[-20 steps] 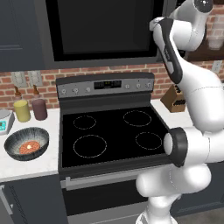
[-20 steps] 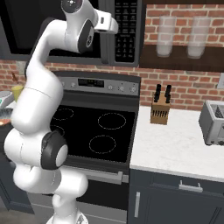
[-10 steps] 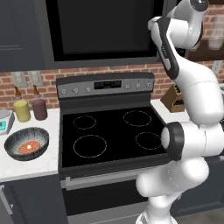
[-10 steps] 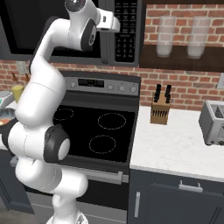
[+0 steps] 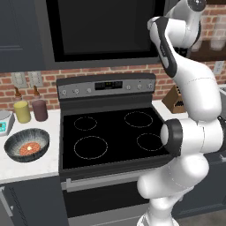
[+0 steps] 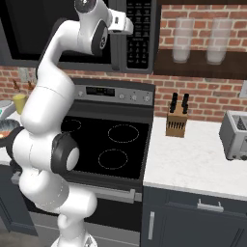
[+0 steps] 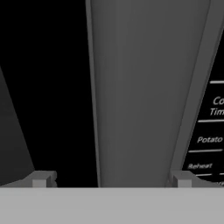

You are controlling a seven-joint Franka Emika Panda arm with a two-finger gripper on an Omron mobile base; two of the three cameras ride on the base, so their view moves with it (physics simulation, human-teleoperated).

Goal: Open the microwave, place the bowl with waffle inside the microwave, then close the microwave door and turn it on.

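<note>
One microwave (image 5: 101, 31) hangs over the stove (image 5: 110, 132), the largest thing in the scene, and its door (image 5: 103, 28) lies flush with the front, closed. The keypad strip (image 6: 141, 34) sits at the microwave's right end. The white arm (image 5: 190, 88) rises from the near right of the left base view and reaches up to the right end of the microwave; in the right base view the hand is pressed close to the front, just left of the keypad. The hand view looks straight at a grey vertical bar (image 7: 140, 92) at the door's right edge, black glass to its left and keypad labels such as "Potato" and "Reheat" to its right. The fingers (image 7: 111, 180) stand wide, one tip on each side of that bar, with no contact that I can tell. The black stove below carries four burner rings. On the white desk (image 5: 26, 165) left of the stove rests the bowl (image 5: 26, 144), upright, with the waffle (image 5: 29, 148) lying inside it. Behind it stand a yellow cup (image 5: 22, 111) and a purple cup (image 5: 39, 110). A knife block (image 6: 176, 123) and a toaster (image 6: 235, 136) sit on the desk right of the stove.
</note>
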